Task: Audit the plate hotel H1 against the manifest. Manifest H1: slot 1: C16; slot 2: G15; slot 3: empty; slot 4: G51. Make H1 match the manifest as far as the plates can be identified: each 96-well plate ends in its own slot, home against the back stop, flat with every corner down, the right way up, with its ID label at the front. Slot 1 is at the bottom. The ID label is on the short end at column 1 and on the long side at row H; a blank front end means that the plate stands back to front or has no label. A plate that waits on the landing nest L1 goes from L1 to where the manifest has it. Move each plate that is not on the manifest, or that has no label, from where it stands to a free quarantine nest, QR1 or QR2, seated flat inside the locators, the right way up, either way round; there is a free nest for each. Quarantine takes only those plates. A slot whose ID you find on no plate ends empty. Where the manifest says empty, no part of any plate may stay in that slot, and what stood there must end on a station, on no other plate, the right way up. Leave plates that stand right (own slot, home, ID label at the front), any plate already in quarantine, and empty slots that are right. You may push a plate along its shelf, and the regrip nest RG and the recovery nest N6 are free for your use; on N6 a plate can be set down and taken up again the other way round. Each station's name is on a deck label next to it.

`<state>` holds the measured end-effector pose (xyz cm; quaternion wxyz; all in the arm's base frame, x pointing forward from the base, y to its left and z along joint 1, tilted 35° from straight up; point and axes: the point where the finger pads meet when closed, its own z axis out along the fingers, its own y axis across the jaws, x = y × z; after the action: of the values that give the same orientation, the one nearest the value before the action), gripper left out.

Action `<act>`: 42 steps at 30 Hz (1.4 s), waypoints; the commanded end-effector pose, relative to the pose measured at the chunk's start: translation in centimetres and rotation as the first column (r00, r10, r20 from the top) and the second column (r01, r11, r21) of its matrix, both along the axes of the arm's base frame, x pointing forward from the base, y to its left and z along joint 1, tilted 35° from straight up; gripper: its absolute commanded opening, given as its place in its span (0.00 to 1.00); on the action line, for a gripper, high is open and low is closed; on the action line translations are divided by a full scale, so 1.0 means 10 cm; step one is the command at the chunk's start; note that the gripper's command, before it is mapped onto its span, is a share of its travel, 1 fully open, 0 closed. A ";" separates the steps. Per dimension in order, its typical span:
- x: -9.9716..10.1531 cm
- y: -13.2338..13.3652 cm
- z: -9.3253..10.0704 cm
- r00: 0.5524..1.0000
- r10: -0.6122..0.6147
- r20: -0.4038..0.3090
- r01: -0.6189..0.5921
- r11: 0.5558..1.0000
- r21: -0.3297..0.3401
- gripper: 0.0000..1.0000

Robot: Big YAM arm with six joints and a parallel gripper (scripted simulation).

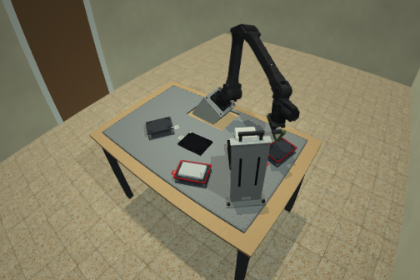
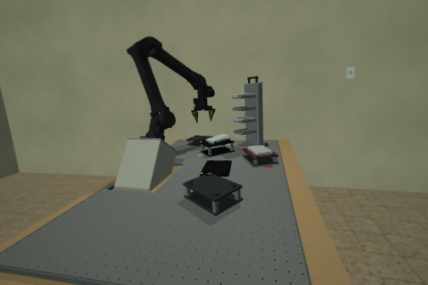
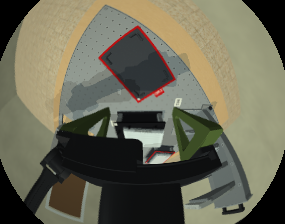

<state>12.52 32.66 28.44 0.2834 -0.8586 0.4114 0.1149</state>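
Table (image 1: pixel 267 232) carries everything; using the plate hotel (image 2: pixel 256 104) as reference. Hotel is a grey upright tower with a black handle on top, four shelves sticking out of one face, each looking bare, but I can't read any labels or tell plates from shelf edges at this size. My arm (image 2: pixel 149 75) rises from the slanted grey pedestal (image 2: pixel 140 168) on the shelf side of the hotel, further along the table, and arches over toward it. Raised black nest (image 2: pixel 212 191) with corner locators sits far from the hotel, bare on top. Flat black pad (image 2: pixel 217 168) lies between that nest and the hotel. Red-rimmed nest (image 2: pixel 260 156) just beside the hotel's foot holds a white plate (image 2: pixel 259 149). Second red-rimmed nest (image 3: pixel 136 63), dark inside, lies on the hotel's other side, below and ahead of me in the wrist view. Another raised nest (image 2: pixel 217 147) in front of the shelves carries a white plate (image 2: pixel 219 137). My pincer (image 2: pixel 203 114) hangs in the air above the dark red-rimmed nest, level with the hotel's lower shelves, green fingers spread fully wide, nothing in them.
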 end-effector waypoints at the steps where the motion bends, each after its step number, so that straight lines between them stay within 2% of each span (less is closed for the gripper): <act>1: -0.04 0.03 0.00 1.000 0.007 0.003 -0.007 1.000 0.012 1.00; 22: -0.04 0.03 0.00 1.000 0.007 0.003 -0.007 1.000 0.012 1.00; 42: -0.02 0.22 -0.28 1.000 0.003 -0.004 -0.003 1.000 0.002 1.00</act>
<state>12.73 34.27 26.40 0.2846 -0.8578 0.4125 0.1143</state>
